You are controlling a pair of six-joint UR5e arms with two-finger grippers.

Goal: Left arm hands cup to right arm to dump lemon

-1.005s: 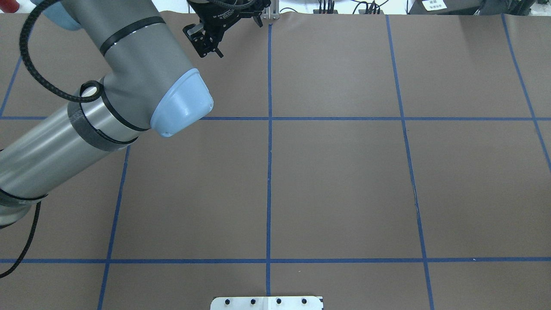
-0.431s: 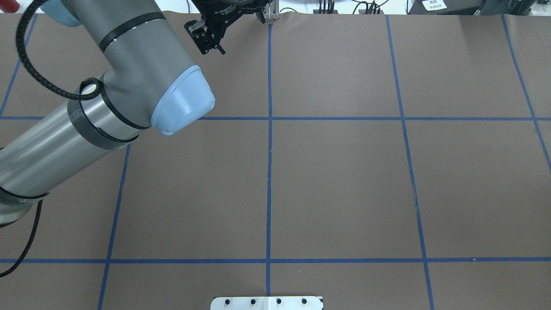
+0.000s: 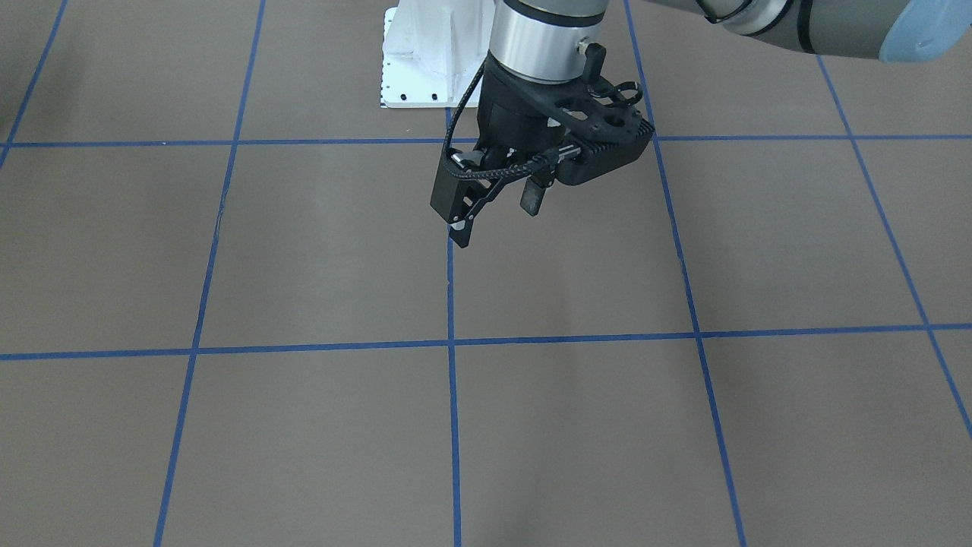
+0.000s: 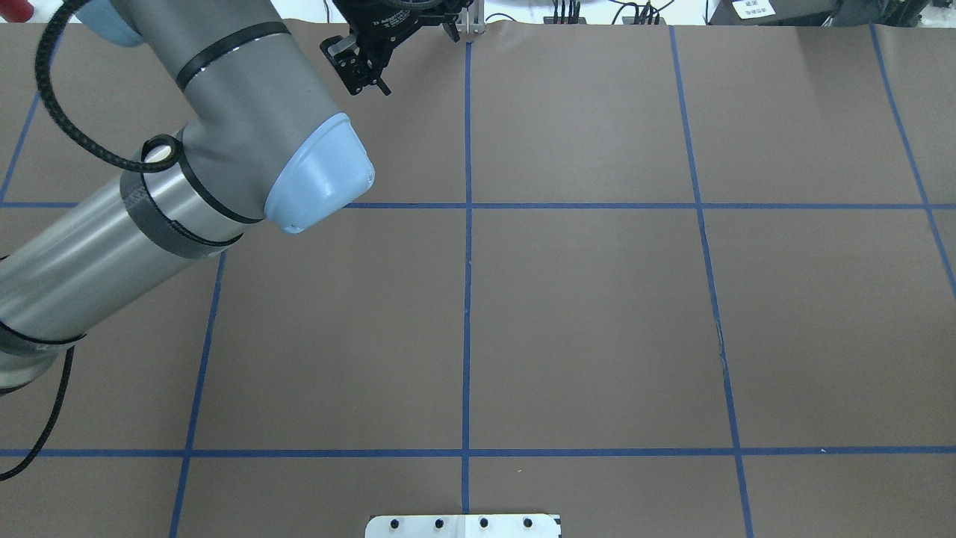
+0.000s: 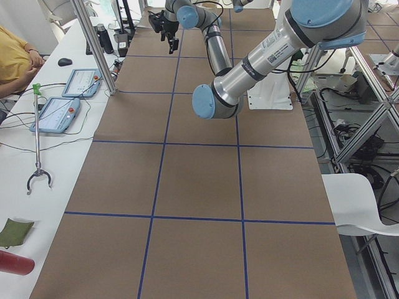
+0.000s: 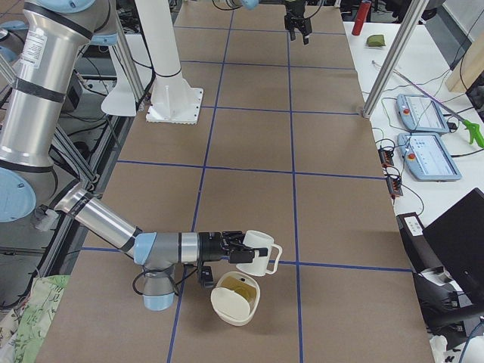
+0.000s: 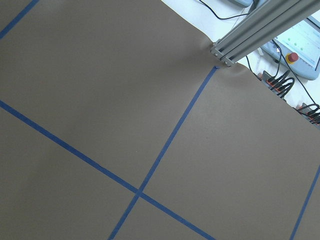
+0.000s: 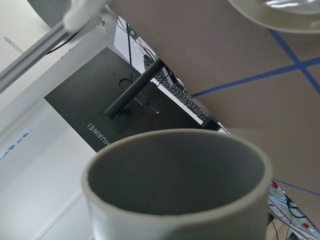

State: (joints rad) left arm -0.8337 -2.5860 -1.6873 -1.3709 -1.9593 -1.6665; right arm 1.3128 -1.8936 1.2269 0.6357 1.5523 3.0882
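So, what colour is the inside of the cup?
The cup is greyish inside, with an off-white rim; the right wrist-mounted view shows it best.

Robotics lab. Long table under brown paper (image 4: 597, 314), gridded with blue tape lines (image 4: 467, 314). Grey left arm with light-blue joint caps (image 4: 224, 142); white metal pedestal (image 6: 172, 102) standing on the table. Silver aluminium frame post (image 5: 93, 43); two grey touchscreen teach pendants (image 5: 56, 115) lying on white side bench (image 5: 12, 199).
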